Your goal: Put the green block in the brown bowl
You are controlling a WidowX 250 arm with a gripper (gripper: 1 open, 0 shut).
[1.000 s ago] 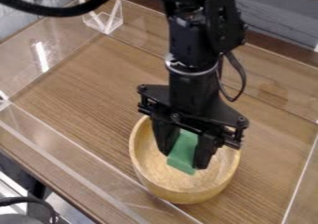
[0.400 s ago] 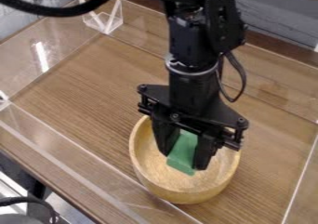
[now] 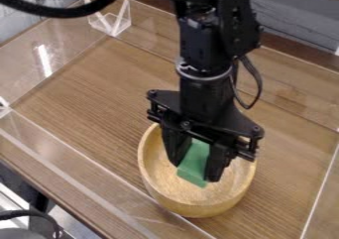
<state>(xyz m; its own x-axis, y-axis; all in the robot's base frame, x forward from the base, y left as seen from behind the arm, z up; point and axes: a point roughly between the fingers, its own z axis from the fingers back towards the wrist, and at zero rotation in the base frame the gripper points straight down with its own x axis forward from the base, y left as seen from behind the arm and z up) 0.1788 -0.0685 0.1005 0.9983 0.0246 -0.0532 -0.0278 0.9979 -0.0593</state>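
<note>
A light wooden bowl (image 3: 199, 179) with visible grain sits on a wood-grain table (image 3: 106, 94), glossy clear plastic walls (image 3: 47, 55) around it; the green block (image 3: 197, 164) looks smooth, the gripper (image 3: 199, 154) matt black

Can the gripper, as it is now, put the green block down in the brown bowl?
Probably yes. The gripper points down over the brown bowl with its fingers shut on the green block, and nothing lies between the block and the bowl's floor.
</note>
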